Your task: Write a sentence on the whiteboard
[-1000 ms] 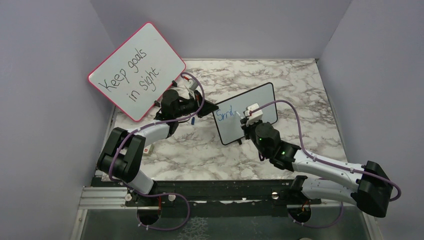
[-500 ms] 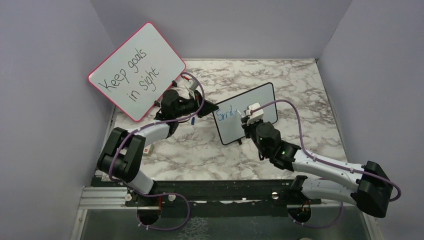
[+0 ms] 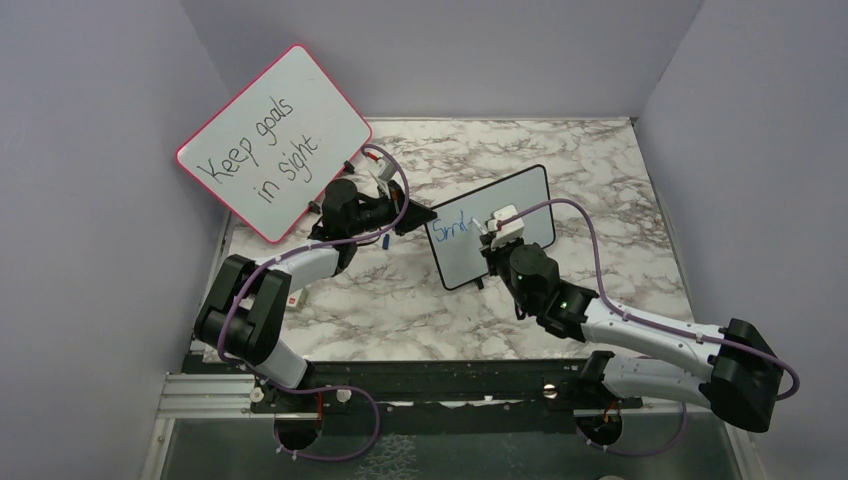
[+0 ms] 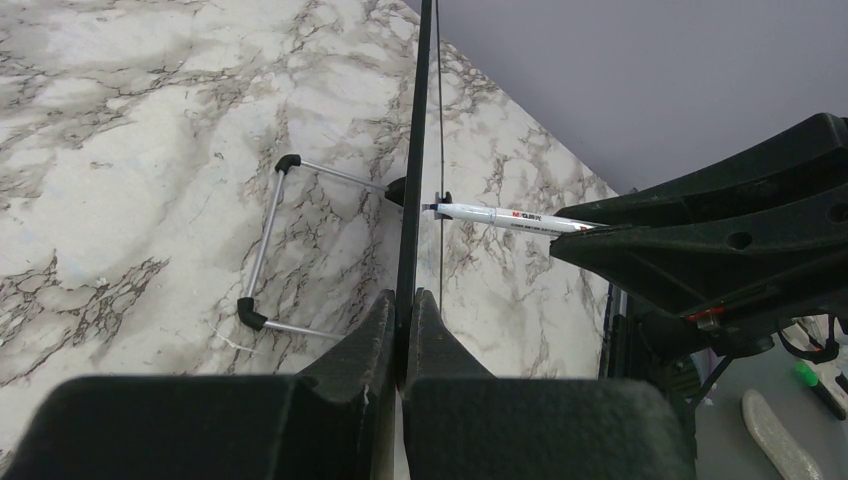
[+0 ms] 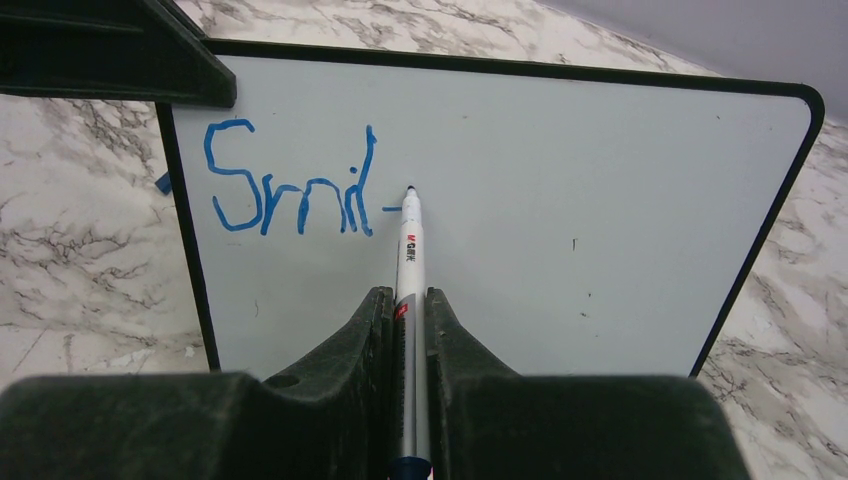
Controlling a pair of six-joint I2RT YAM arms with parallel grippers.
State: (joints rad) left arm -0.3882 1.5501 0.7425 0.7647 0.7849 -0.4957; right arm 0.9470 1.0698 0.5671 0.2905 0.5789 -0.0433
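Between left fingers (image 4: 350, 350): whiteboard (image 3: 525, 200) edge | right fingers (image 5: 365, 340): marker (image 5: 410, 255) on whiteboard

Bright, soft, even light casts faint shadows; fingers (image 4: 330, 400) (image 5: 330, 400) nearest each wrist camera look slightly blurred.

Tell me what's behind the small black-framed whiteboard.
The left wrist view shows a wire stand propping the whiteboard from behind, its black-capped corners on the marble table. The board's back face is edge-on, so anything on it is hidden.
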